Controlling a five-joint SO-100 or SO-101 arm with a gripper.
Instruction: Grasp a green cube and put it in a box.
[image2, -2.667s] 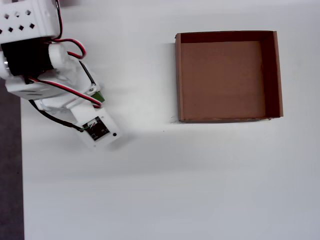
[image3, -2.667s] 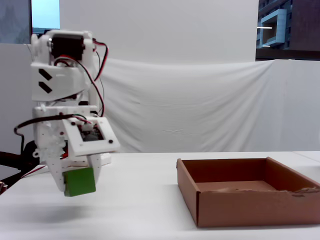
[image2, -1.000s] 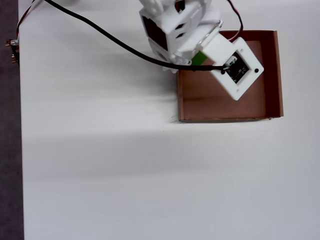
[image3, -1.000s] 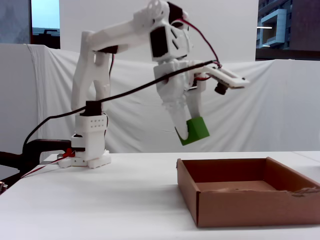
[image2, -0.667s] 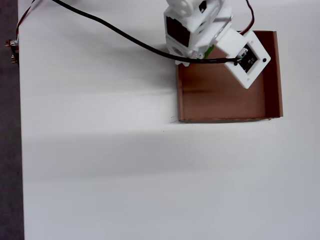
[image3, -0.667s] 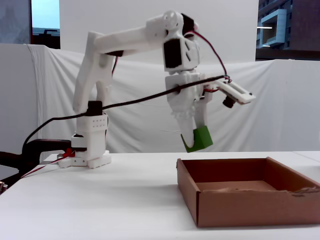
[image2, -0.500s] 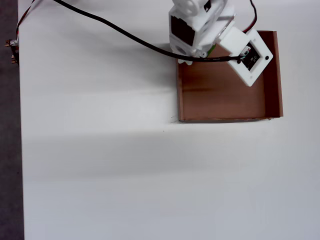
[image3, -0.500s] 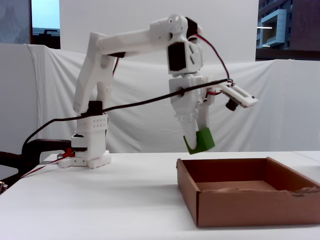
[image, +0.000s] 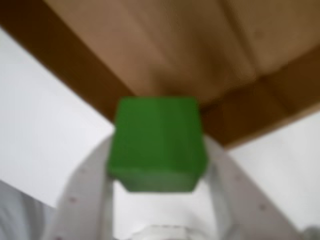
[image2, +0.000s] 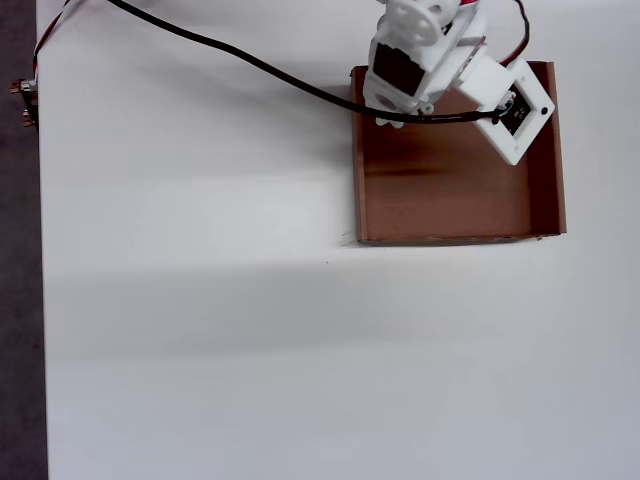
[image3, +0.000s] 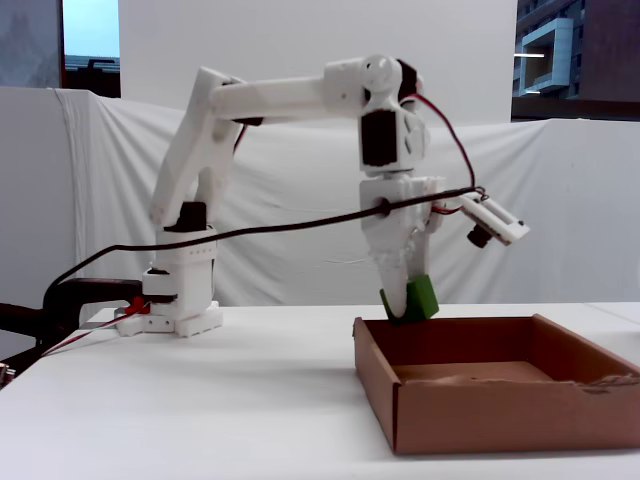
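In the fixed view, the white arm's base (image3: 182, 300) stands at the left, on the white tabletop (image3: 200, 400). The arm (image3: 280, 100) reaches up and over toward 3 o'clock, then bends down. A black cable (image3: 250, 235) hangs from it across the middle.

At the end of the arm is the tool (image3: 408, 305), pointing down. Its two fingers are closed tight on the green cube (image3: 420, 297). The cube is up in the air, tilted, just above the back left part of the box (image3: 500, 400). It does not touch the box.

The box is brown cardboard with low walls and an open top. It sits on the tabletop at the right.

In the wrist view, the green cube (image: 156, 144) fills the middle. A white finger (image: 82, 195) presses on its left side and another white finger (image: 232, 190) presses on its right side. The brown floor of the box (image: 165, 45) is behind the cube, toward 12 o'clock.

In the overhead view, the arm (image2: 425, 55) covers the 11 o'clock corner of the box (image2: 540, 200). The cube is hidden under the arm there.
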